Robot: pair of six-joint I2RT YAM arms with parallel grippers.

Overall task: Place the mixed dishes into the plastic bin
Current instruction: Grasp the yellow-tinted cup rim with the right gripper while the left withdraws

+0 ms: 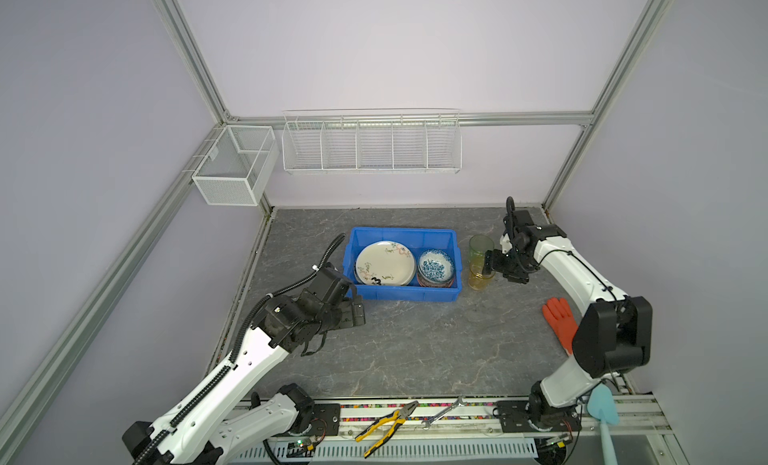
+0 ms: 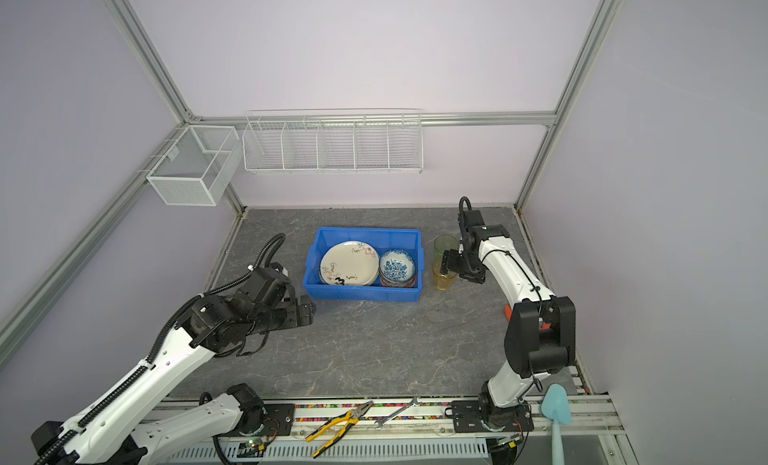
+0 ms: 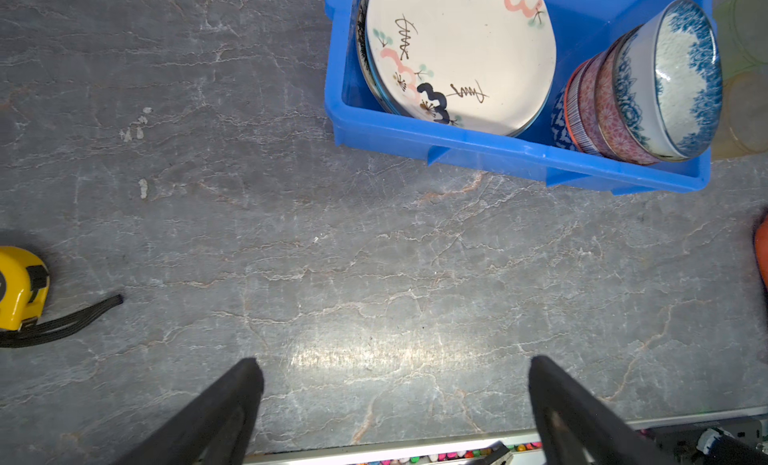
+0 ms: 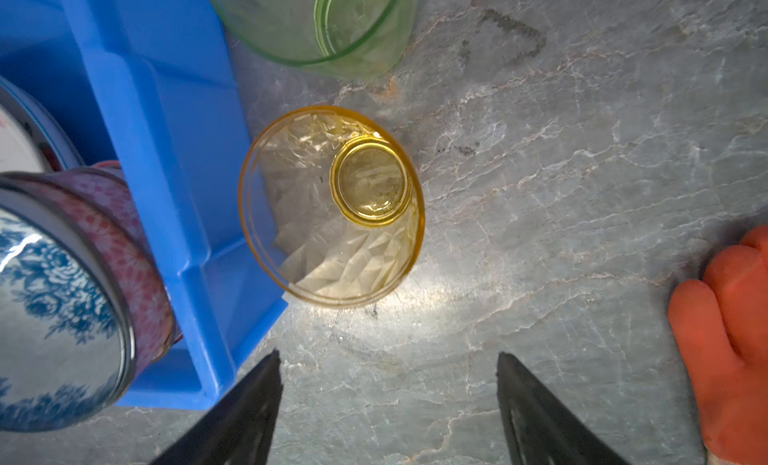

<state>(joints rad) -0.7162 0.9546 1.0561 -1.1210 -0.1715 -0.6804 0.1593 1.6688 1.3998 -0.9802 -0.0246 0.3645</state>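
Plates (image 1: 385, 262) and bowls (image 1: 435, 266) are stacked in the bin (image 1: 403, 294), the amber glass (image 4: 332, 209) and green glass (image 4: 291, 26) are set just beside it, and the left gripper (image 3: 392, 361) and right gripper (image 4: 388, 355) are spread wide, empty.

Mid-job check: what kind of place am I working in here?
Most likely a lab robot cell, not a real kitchen: bare panel walls in an aluminium frame, the left arm and right arm bolted to a front rail, and pliers and a wrench lying on that rail.
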